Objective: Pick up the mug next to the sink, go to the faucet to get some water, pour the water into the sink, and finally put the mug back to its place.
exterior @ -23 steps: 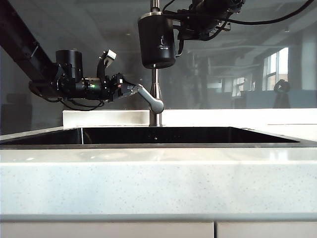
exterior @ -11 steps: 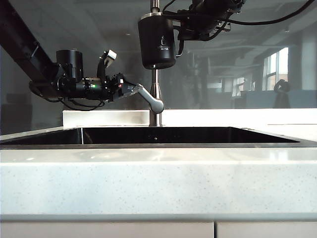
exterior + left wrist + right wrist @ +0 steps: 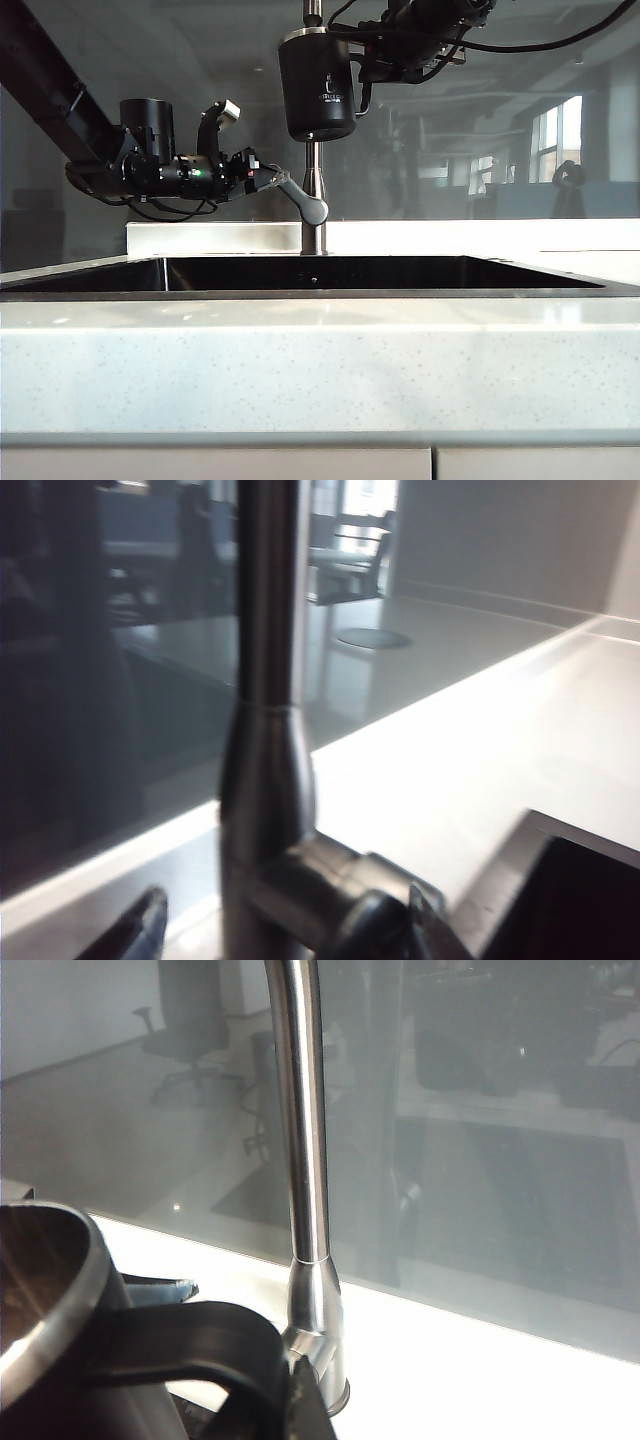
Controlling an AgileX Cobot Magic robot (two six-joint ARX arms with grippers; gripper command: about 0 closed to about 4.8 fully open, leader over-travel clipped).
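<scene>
Since a second ago my left gripper has swung slightly up and toward the faucet, and the lever handle it straddles now sits a little higher. Its jaws are spread, one finger on each side of the lever rather than pinching it.

My right gripper — pressed together on the mug's handle — holds the mug upright, high above the sink, in front of the vertical pipe.

The step in hand, as I judge it, is working the lever for water. To do it well I would push the lever in one slow arc with a single finger, keep the mug level and motionless under the outlet — which lies above the frame — and stop once flow shows.
</scene>
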